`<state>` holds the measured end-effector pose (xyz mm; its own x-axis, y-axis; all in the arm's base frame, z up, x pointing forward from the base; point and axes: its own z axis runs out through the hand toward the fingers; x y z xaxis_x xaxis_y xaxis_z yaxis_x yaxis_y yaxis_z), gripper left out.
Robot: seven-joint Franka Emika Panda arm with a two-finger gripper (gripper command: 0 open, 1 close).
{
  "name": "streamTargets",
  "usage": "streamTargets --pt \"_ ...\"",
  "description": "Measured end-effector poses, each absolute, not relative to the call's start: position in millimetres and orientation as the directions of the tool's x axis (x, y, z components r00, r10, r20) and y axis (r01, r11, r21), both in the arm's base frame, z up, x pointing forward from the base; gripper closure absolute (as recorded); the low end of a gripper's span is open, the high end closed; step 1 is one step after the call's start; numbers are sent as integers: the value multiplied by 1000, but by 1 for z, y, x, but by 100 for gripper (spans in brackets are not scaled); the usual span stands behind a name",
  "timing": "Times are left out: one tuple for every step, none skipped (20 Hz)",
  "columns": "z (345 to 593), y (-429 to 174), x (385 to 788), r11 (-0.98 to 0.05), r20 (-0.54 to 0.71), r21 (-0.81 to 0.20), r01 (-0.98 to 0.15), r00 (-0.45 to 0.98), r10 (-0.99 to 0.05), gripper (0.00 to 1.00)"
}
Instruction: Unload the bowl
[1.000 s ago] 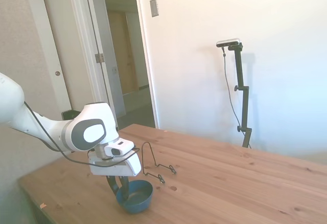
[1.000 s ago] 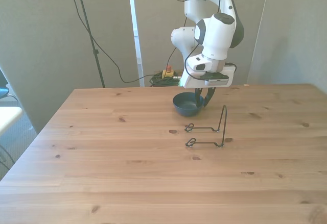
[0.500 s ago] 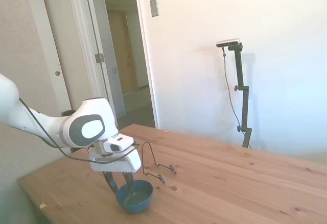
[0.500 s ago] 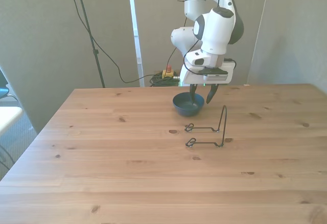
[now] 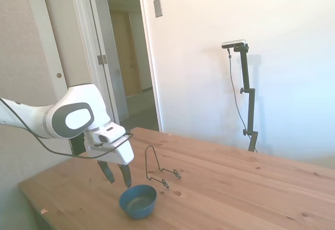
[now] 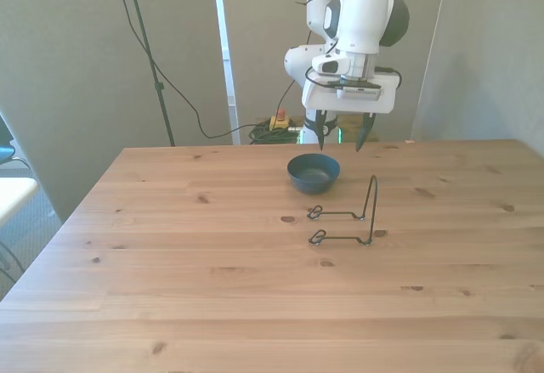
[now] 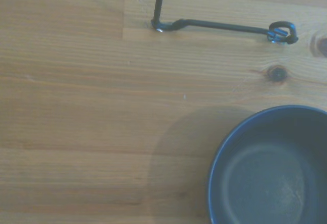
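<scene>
The small dark blue bowl (image 5: 138, 200) (image 6: 314, 172) sits upright on the wooden table (image 6: 212, 288), apart from the thin black wire rack (image 5: 158, 168) (image 6: 350, 217). My gripper (image 5: 117, 177) (image 6: 339, 144) hangs open above the bowl's far side, clear of its rim, with nothing between the fingers. The wrist view shows part of the bowl (image 7: 271, 168) with its grey-blue inside and one foot of the rack (image 7: 219, 25).
The wire rack stands a short way toward the front view's right of the bowl. Behind the table's far edge run cables and a light stand (image 6: 149, 59). An open doorway (image 5: 128, 57) lies beyond the table in the side view.
My gripper let go of the bowl's rim, opened and rose straight up. The bowl stays put on the table.
</scene>
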<state>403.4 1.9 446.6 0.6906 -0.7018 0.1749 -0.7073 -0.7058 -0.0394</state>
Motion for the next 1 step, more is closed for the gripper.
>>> streamTargets --pt "453 4 399 -701 173 -53 -711 685 -708 0"
